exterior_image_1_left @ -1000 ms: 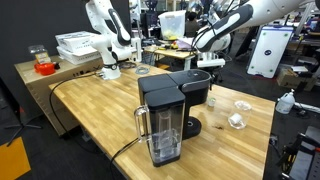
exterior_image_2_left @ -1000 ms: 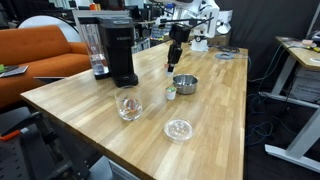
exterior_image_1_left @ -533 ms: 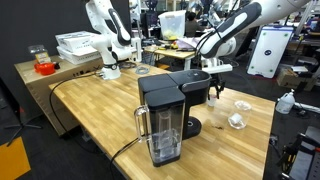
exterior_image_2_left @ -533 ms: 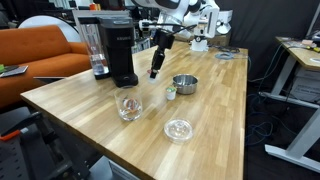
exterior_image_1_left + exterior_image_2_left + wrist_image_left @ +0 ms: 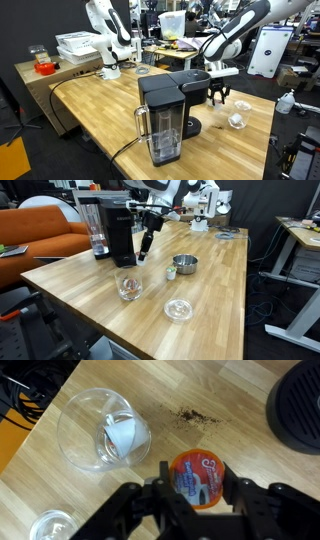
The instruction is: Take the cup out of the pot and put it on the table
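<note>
Status: first half judged done. Cup (image 5: 195, 475), a small pod type with an orange-red printed lid, out of the pot and clear of the surface; setting down not yet made.

Contents, left to right in an exterior view:

1. Black coffee machine (image 5: 118, 230): stands at the left of the light-wood surface (image 5: 215, 305).
2. Hand (image 5: 142, 254): hangs just beside the machine's front, above the wood, pointing down with a slight tilt. Fingers (image 5: 148, 498) in the wrist view press on either side of the cup, so clamped on it as far as can be told. Arm (image 5: 238, 30) reaches in from the far side, elbow raised, forearm sloping down.
3. Glass (image 5: 128, 287): below and near the hand, upright on the wood, something white inside.
4. Small greenish item (image 5: 171, 272): just beside the pot, identity unclear.
5. Clear dish (image 5: 178, 308): towards the front edge.
6. Metal pot (image 5: 184, 264): well to the right of the hand, upright, inside too small to read.

Remaining: descent to a bare patch of wood — scattered grounds (image 5: 195, 418) and the glass close by — then release.
</note>
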